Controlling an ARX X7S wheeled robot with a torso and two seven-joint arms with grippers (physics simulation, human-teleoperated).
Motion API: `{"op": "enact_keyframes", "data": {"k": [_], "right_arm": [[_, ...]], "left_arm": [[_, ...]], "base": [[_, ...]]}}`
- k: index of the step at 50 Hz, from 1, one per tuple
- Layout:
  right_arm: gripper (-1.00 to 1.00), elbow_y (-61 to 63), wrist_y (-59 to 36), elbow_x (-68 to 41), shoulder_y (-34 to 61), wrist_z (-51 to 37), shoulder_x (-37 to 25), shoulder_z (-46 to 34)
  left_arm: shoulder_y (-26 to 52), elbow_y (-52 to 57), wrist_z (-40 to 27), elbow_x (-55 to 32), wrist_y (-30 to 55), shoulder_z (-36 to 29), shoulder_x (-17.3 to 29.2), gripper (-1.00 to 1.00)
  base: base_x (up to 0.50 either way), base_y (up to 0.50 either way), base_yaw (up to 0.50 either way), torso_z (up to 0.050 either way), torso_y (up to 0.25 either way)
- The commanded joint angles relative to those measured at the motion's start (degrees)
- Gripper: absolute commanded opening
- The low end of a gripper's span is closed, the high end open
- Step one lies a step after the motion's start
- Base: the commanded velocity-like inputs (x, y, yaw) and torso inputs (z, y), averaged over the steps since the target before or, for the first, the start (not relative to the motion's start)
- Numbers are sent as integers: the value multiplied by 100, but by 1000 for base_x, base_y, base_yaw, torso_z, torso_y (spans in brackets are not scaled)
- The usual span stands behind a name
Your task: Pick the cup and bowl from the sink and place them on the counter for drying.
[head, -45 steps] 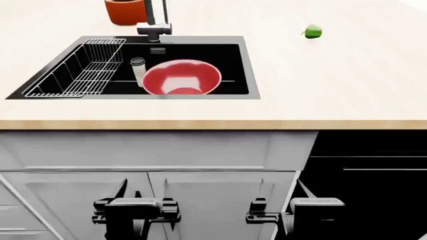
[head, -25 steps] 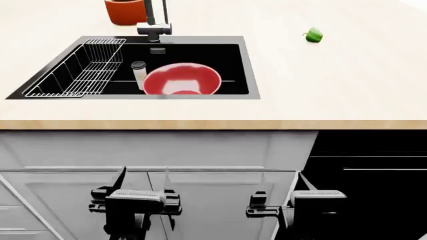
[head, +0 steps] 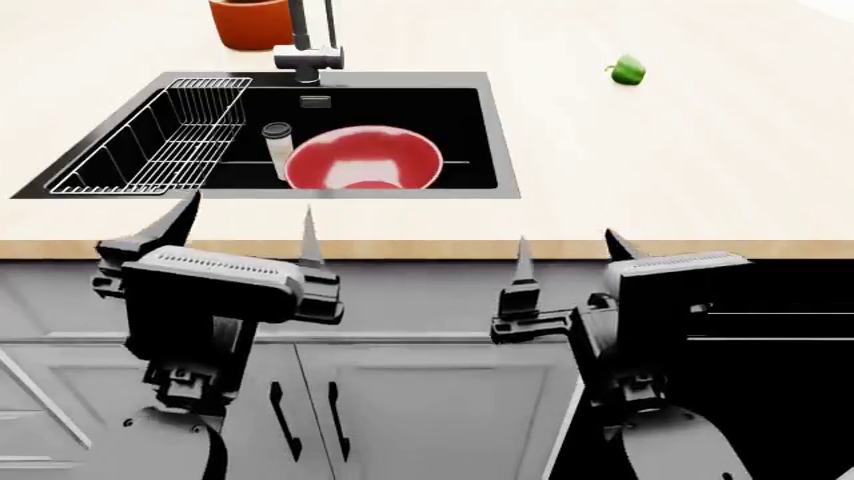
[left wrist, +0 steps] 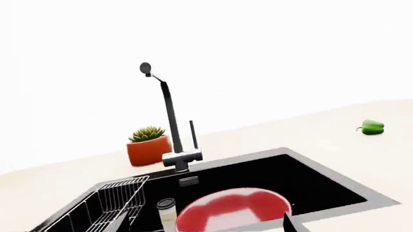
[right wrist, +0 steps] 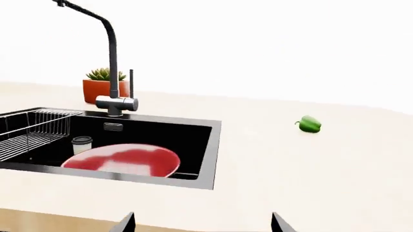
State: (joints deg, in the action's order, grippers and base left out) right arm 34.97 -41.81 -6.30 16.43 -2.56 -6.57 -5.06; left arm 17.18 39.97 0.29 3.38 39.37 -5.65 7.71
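Pale beige counter fills most of what we see from our head camera, with the black sink recessed into it toward our left and white cabinet fronts below the tan front edge.

Nothing of the task is done yet, as we judge it. The red bowl sits in the sink's right part, and the cup stands upright just beside it, between the bowl and the wire rack. Both are below the dark faucet.

Our left gripper hangs in front of the counter's edge, fingers spread wide and pointing up, holding nothing. Our right gripper is likewise spread and empty, near the edge on the other side. Neither is over the sink.

Both picks and both placements remain. The bare counter right of the sink looks like ample room for setting things down; only a green pepper lies there, well apart. An orange succulent pot stands behind the sink.
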Motion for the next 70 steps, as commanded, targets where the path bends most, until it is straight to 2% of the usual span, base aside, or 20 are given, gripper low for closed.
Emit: {"op": "enact_keyframes", "data": {"k": [1, 5, 12, 13, 15, 17, 21, 23, 26, 32, 39, 70], "right_arm": [[100, 1388, -1947, -929, 1199, 733, -393, 546], [100, 1758, -2728, -1403, 1802, 1188, -777, 874], [100, 2096, -4549, -2452, 3225, 1942, -895, 2014], [100, 2093, -4807, -2717, 3437, 1946, -923, 2259], [100, 1715, -4816, -4212, 3705, 1047, -1300, 2772], [100, 1277, -4810, -5931, 4054, -155, -1764, 3046], [100, 630, -4739, -8058, 4646, -1541, -2454, 3018], [100, 364, -4623, -8692, 4902, -1990, -2755, 2912], [100, 98, -4462, -9313, 5181, -2346, -3194, 2744], [100, -289, -4264, -9988, 5774, -2669, -3879, 2311], [100, -489, -4210, -10164, 6192, -2693, -4237, 2012], [100, -638, -4066, -10176, 6725, -2410, -4716, 1557]], "left_arm": [[880, 1271, 1191, -714, 1725, 591, 560, 100], [1550, 1694, 1820, -1301, 2524, 1128, 771, 100], [2763, 1991, 2808, -2432, 4059, 2258, 1077, 100], [3004, 1996, 2817, -2743, 4327, 2456, 1170, 100], [3559, 1992, 2807, -3338, 4932, 2870, 1297, 100], [3863, 1729, 2368, -4316, 5059, 3214, 1554, 100], [4404, 877, 205, -7566, 5047, 3723, 2400, 100], [4571, 622, -323, -8325, 5008, 3729, 2670, 100], [4731, 415, -642, -8823, 4895, 3734, 2904, 100], [4974, 174, -900, -9383, 4703, 3752, 3310, 100], [5110, 47, -940, -9601, 4510, 3787, 3563, 100], [5222, -81, -783, -9673, 4151, 3539, 3986, 100]], "base": [[0, 0, 0, 0, 0], [0, 0, 0, 0, 0], [0, 0, 0, 0, 0], [0, 0, 0, 0, 0], [0, 0, 0, 0, 0], [0, 0, 0, 0, 0], [0, 0, 0, 0, 0], [0, 0, 0, 0, 0], [0, 0, 0, 0, 0], [0, 0, 0, 0, 0], [0, 0, 0, 20, 0], [0, 0, 0, 49, 0]]}}
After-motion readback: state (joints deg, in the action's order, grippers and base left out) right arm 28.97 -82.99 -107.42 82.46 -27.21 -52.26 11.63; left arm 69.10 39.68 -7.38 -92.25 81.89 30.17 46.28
